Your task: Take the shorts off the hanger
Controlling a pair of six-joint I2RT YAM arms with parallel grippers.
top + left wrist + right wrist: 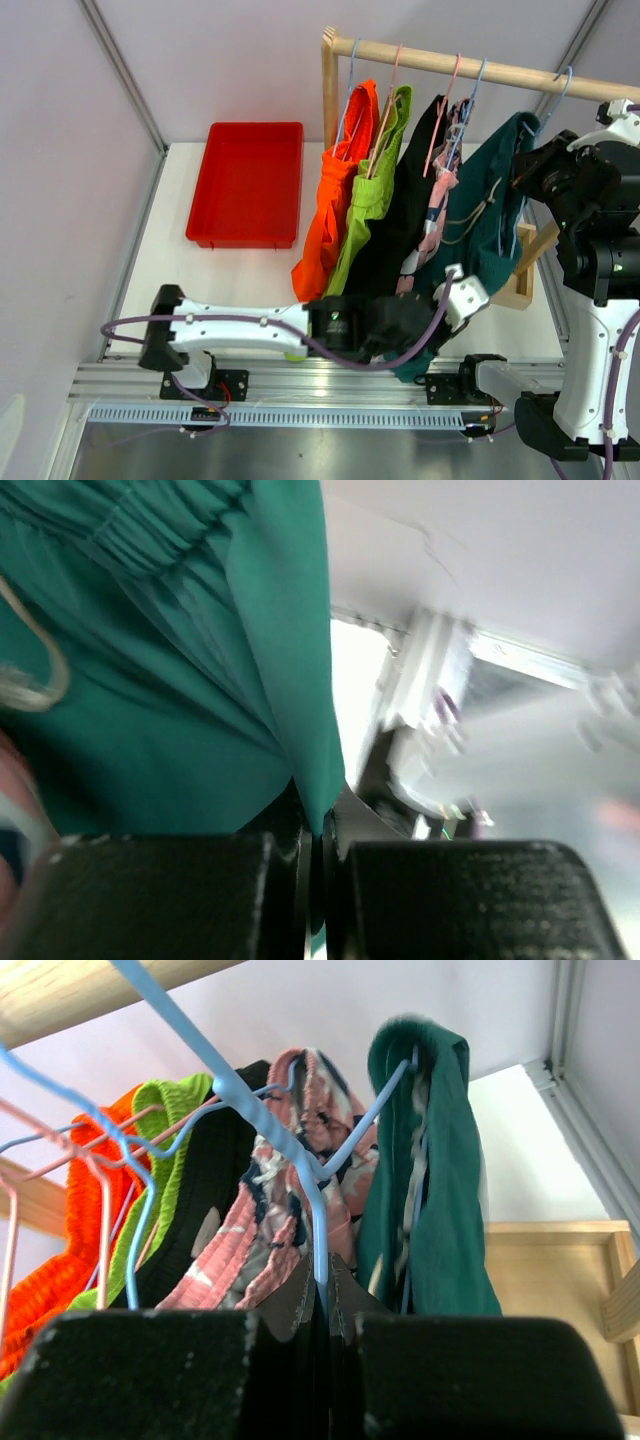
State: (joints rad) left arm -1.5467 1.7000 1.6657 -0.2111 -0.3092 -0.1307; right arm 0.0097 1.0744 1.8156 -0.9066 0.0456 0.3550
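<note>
A red tray (205, 190) sits on the table (250, 275) near the far left corner; beside it a wooden rail (450, 62) runs above the far side of the table toward the right edge. Five shorts hang from the rail in a row; first the orange shorts (335, 215), then the lime green shorts (375, 190), then the black shorts (405, 225), then the pink patterned shorts (437, 210), and last the dark teal shorts (485, 190), which reach down close to the near edge. The left arm (240, 328) lies along the near edge and points right; the left gripper (318, 855) is clenched on the side of the dark teal shorts, with the cloth pinched between its two black fingers (160, 900). Up by the right edge, the right gripper (325, 1295) is squeezed tight on the thin wire of a blue hanger (265, 1110); one branch of that wire goes to the top of the dark teal shorts.
</note>
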